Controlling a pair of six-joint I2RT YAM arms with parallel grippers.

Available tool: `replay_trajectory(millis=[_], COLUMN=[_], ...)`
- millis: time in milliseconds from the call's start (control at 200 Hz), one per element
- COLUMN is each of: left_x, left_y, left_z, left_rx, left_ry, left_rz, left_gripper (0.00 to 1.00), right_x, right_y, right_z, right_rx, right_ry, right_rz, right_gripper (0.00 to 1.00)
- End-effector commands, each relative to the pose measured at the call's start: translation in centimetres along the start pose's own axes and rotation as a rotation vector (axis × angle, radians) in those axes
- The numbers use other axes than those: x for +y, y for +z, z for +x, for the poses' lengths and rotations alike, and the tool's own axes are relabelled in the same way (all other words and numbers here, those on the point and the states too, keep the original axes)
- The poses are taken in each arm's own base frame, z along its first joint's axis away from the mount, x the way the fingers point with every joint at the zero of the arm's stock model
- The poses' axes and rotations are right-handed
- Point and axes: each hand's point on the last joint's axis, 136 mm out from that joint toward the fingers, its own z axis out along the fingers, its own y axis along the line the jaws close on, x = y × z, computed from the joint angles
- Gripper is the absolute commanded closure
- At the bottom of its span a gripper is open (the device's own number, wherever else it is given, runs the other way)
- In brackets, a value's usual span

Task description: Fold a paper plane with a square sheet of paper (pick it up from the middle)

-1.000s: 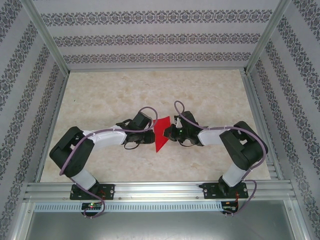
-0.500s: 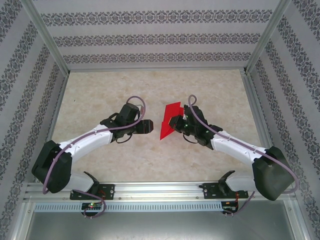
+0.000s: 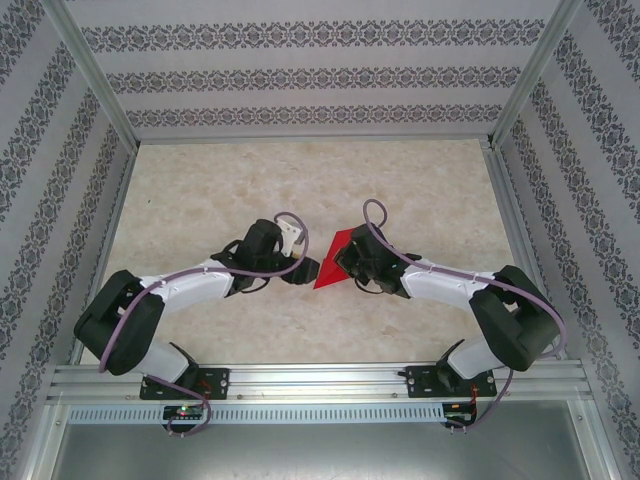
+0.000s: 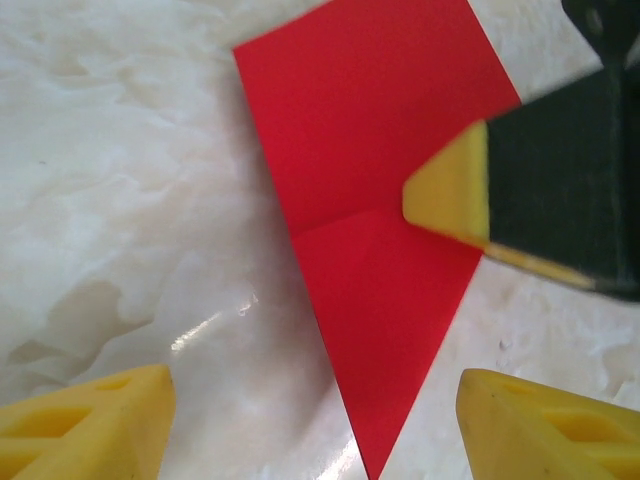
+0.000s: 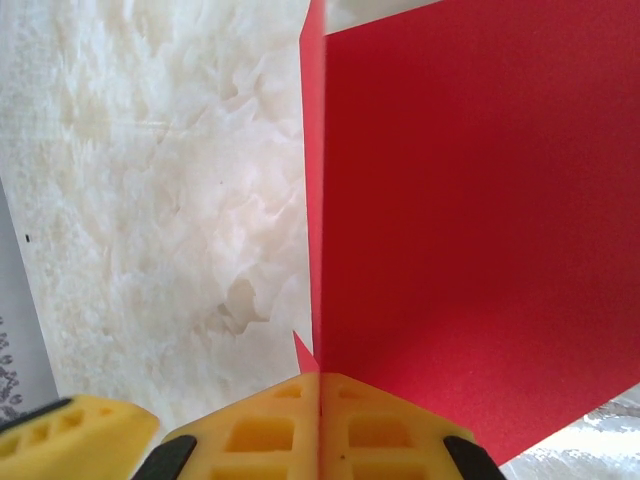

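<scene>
The square sheet of paper (image 3: 330,266) is bright red and folded into a creased shape that narrows to a point. It is at the table's middle, between the two arms. My right gripper (image 3: 344,260) is shut on its edge; in the right wrist view the yellow pads (image 5: 320,410) meet on the paper (image 5: 470,230), which stands upright from them. My left gripper (image 3: 304,268) is open just left of it. In the left wrist view the paper's point (image 4: 375,400) lies between my left gripper's (image 4: 315,425) spread fingertips without touching them, and a right finger (image 4: 450,195) pinches the paper's right edge.
The tabletop (image 3: 230,180) is pale and marble-patterned. Aluminium rails (image 3: 510,230) border it at both sides and along the near edge. Patterned walls (image 3: 320,70) close off the back and sides.
My left gripper has opened and let go of the paper, swung away left, then come back beside it. The right gripper kept hold, carrying the paper outward and back.
</scene>
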Motion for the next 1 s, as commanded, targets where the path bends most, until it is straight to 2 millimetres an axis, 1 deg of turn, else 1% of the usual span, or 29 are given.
replay_trajectory(millis=[0, 75, 170, 315, 430, 604, 749, 839, 939, 999], left_x=[-1.6, -1.7, -2.4, -2.9, -3.3, -3.6, -3.6, -3.3, -3.0, -2.7], left_y=[0.6, 1.0, 1.5, 2.8, 3.5, 4.6, 5.2, 5.4, 5.4, 5.4], left_z=[-1.1, -0.6, -0.4, 0.1, 0.8, 1.8, 2.4, 2.8, 2.8, 2.7], left_rx=[-0.083, -0.077, -0.087, -0.091, -0.103, -0.083, -0.071, -0.061, -0.071, -0.074], left_ry=[0.198, 0.232, 0.276, 0.336, 0.38, 0.419, 0.425, 0.431, 0.433, 0.429], left_rz=[0.048, 0.049, 0.064, 0.078, 0.096, 0.124, 0.142, 0.136, 0.115, 0.103], left_gripper=[0.26, 0.26, 0.27, 0.32, 0.34, 0.38, 0.48, 0.58, 0.68, 0.7], right_x=[-1.2, -1.5, -1.7, -2.1, -2.2, -1.5, -1.3, -1.3, -1.2, -1.3], right_y=[0.3, 0.6, 0.8, 1.1, 1.3, 1.0, 1.1, 1.2, 1.3, 1.4], right_z=[0.4, 0.7, 1.0, 1.4, 1.5, 1.1, 1.0, 1.0, 1.0, 1.0], right_rx=[-0.004, 0.017, 0.039, 0.061, 0.076, 0.082, 0.1, 0.11, 0.118, 0.125], right_ry=[0.061, 0.078, 0.112, 0.166, 0.211, 0.234, 0.241, 0.247, 0.246, 0.243], right_rz=[0.046, 0.061, 0.067, 0.09, 0.093, 0.091, 0.103, 0.107, 0.109, 0.111], right_gripper=[0.96, 0.96, 0.96, 0.96, 0.96, 0.96, 0.95, 0.94, 0.9, 0.87])
